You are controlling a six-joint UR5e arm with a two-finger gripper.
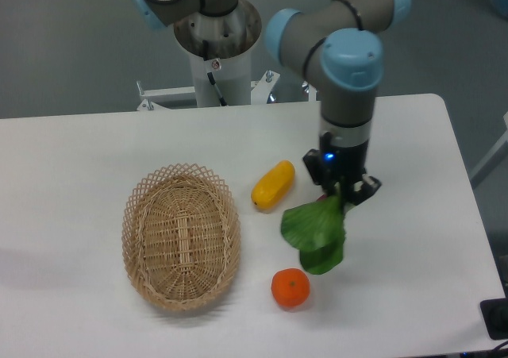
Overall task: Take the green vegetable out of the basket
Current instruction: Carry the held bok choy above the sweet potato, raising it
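The green vegetable hangs in the air to the right of the basket, its broad dark leaves drooping down. My gripper is shut on its upper stem end, pointing straight down. The oval wicker basket lies at the left of the table with nothing inside it. The vegetable is well clear of the basket's rim and hangs above the table, just above and right of an orange fruit.
A yellow oblong vegetable lies between the basket and my gripper. An orange fruit sits near the front edge. The purple vegetable is mostly hidden behind the gripper and leaves. The robot base stands at the back.
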